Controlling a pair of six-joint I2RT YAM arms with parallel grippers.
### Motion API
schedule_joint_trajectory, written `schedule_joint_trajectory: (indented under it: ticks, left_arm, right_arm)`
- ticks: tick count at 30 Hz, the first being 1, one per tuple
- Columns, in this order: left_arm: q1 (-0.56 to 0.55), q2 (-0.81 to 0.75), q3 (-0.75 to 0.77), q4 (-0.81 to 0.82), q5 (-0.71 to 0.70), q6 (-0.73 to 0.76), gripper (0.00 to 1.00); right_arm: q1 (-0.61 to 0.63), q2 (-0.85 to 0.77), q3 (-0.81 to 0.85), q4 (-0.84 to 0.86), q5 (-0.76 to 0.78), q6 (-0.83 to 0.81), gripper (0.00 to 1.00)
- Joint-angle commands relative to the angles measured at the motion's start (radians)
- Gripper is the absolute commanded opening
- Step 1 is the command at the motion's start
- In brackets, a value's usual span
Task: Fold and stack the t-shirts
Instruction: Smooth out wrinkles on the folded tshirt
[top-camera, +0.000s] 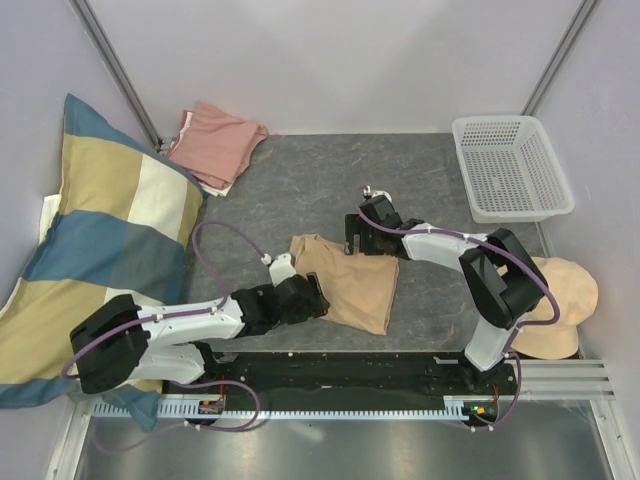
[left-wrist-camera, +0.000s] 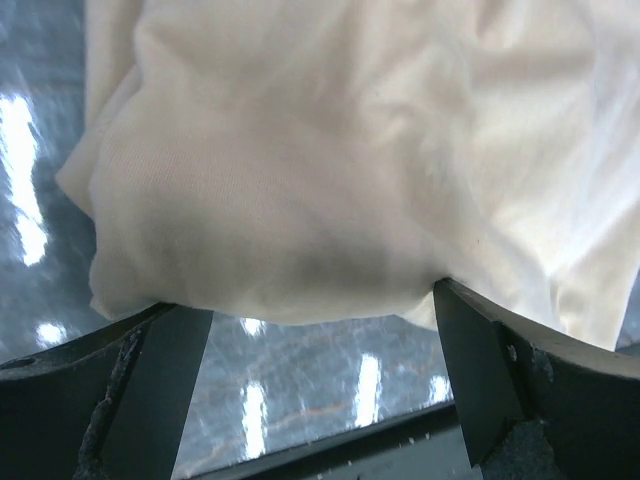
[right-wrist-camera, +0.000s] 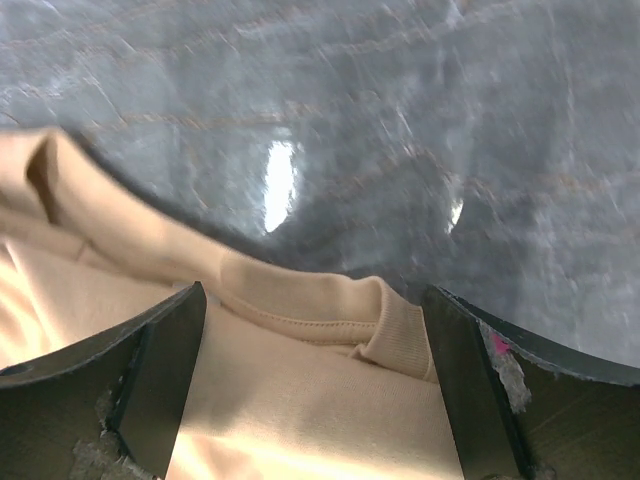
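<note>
Both grippers gaped wide, holding nothing: the left gripper (top-camera: 312, 298) at the tan t-shirt's (top-camera: 352, 280) near-left edge, the right gripper (top-camera: 352, 238) over its far hem. That tee lay rumpled mid-table, unfolded. The salmon-pink t-shirt (top-camera: 215, 145) looked folded in the far-left corner. Bare tabletop (top-camera: 320, 185) lay between them, with the striped pillow (top-camera: 100, 240) and the white basket (top-camera: 497, 119) at the sides.

Dark grey marbled table (top-camera: 300, 190): a crumpled tan t-shirt (top-camera: 350, 275) is laid mid-table. Relative to that tee, a folded salmon-pink t-shirt (top-camera: 215, 140) is placed far-left, a white mesh basket (top-camera: 508, 168) far-right, a beige domed hat (top-camera: 560, 300) near-right, a striped pillow (top-camera: 100, 240) left.
</note>
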Motion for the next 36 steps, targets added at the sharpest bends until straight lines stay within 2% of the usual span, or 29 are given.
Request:
schedule_joint_trajectory:
  ticks: [1,9,17,22,25,28,32,36]
  left_arm:
    - [0.088,0.043,0.030,0.006,-0.016,0.140,1.00]
    - [0.250,0.132,0.099,0.077,0.032,0.275,1.00]
    - [0.333,0.299,0.268,0.135,0.073,0.417,1.00]
    - [0.368,0.400,0.383,0.156,0.110,0.488,1.00]
    - [0.378,0.439,0.434,0.150,0.129,0.519,1.00]
    - [0.379,0.427,0.442,0.132,0.135,0.529,1.00]
    - [0.379,0.353,0.373,0.120,0.127,0.526,1.00]
    - [0.379,0.258,0.298,0.100,0.130,0.510,1.00]
  right_arm:
    - [0.000,-0.059,-0.067,-0.028,-0.014,0.046,0.98]
    - [0.003,-0.168,-0.199,-0.028,-0.046,0.120,0.98]
    - [0.029,-0.309,-0.292,-0.040,-0.060,0.195,0.98]
    - [0.050,-0.360,-0.318,-0.076,-0.003,0.238,0.98]
    - [0.050,-0.383,-0.314,-0.121,0.095,0.246,0.98]
    - [0.051,-0.404,-0.271,-0.197,0.219,0.224,0.98]
    - [0.044,-0.443,-0.190,-0.284,0.357,0.186,0.98]
    - [0.031,-0.484,-0.141,-0.332,0.391,0.152,0.98]
